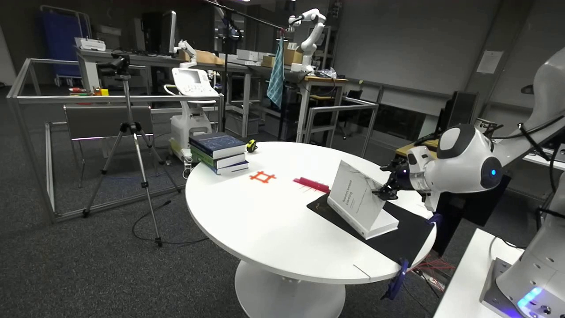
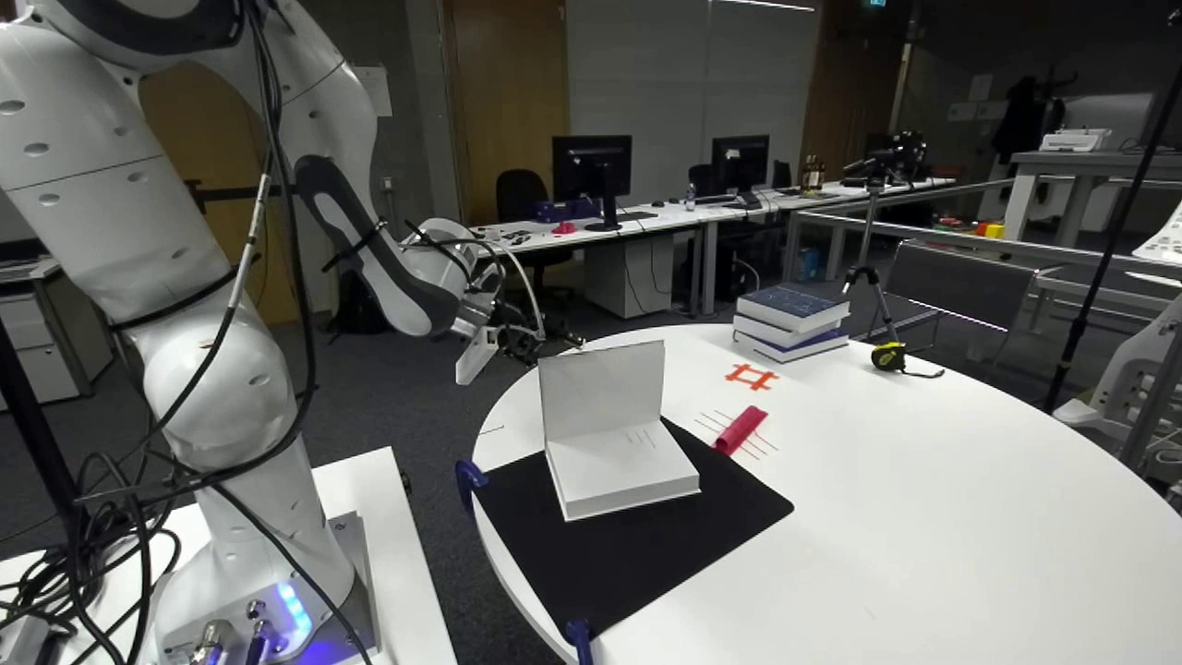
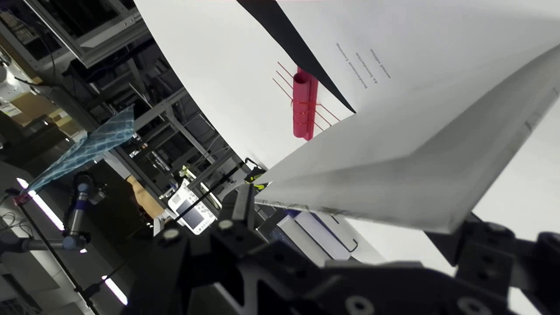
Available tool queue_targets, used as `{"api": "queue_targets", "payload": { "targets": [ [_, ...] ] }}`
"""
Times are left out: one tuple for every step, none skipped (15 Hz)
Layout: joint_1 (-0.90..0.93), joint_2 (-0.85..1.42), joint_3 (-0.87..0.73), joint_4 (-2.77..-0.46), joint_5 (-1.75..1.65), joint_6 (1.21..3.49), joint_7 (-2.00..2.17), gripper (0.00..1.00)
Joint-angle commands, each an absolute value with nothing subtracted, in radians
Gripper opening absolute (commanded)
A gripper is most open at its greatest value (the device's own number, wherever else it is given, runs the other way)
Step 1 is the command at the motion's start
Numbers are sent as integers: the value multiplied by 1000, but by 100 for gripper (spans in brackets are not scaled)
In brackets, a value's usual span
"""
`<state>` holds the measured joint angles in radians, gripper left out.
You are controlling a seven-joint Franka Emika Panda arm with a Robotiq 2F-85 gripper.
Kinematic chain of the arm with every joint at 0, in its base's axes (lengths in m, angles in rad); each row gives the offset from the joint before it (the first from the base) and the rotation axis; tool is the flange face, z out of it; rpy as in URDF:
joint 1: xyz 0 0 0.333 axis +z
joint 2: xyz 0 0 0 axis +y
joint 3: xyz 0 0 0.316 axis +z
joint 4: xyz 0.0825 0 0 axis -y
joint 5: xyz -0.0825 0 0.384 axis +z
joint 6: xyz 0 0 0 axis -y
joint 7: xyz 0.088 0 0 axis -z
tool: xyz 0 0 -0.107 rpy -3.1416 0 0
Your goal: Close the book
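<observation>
The book is a thick white book, open, with its white page block (image 2: pixel 623 466) lying on a black mat (image 2: pixel 637 554). Its pale cover (image 1: pixel 355 190) stands raised and tilted in both exterior views. In the wrist view, the inside of the cover (image 3: pixel 420 162) and a printed page (image 3: pixel 420 48) show. My gripper (image 1: pixel 379 180) is at the outer side of the raised cover, near its upper edge. In the wrist view, the gripper (image 3: pixel 358 203) has its fingers spread wide, both near one end of the cover's free edge. Whether they touch the cover, I cannot tell.
A red tube on a flat strip (image 1: pixel 312 183) lies behind the mat. An orange frame mark (image 1: pixel 263 177), a stack of thick books (image 1: pixel 219 152) and a tape measure (image 1: pixel 251 145) are farther off. Blue clamps (image 1: pixel 397 280) hold the mat at the round white table's edge.
</observation>
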<state>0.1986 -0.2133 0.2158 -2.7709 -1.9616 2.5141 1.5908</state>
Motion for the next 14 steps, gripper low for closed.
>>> {"api": "queue_targets", "payload": {
  "targets": [
    [209,-298,159,-2784,-1838,2559,1436,100],
    [208,-312,149,-2789,-1807,2562,1402,100],
    [209,-323,142,-2790,-1772,2562,1367,100],
    [208,-326,134,-2787,-1741,2562,1337,100],
    [207,-333,127,-2787,-1697,2561,1290,100],
    [206,-339,120,-2786,-1656,2566,1250,100],
    [206,-342,112,-2785,-1588,2576,1191,100],
    [208,-344,108,-2784,-1522,2578,1141,100],
    [208,-350,100,-2784,-1450,2593,1089,100],
    [209,-354,97,-2784,-1368,2597,1025,100],
    [211,-362,97,-2786,-1294,2598,968,100],
    [214,-372,99,-2787,-1212,2595,908,100],
    [216,-384,103,-2789,-1134,2587,850,100],
    [219,-396,108,-2788,-1055,2576,790,100]
  ]
}}
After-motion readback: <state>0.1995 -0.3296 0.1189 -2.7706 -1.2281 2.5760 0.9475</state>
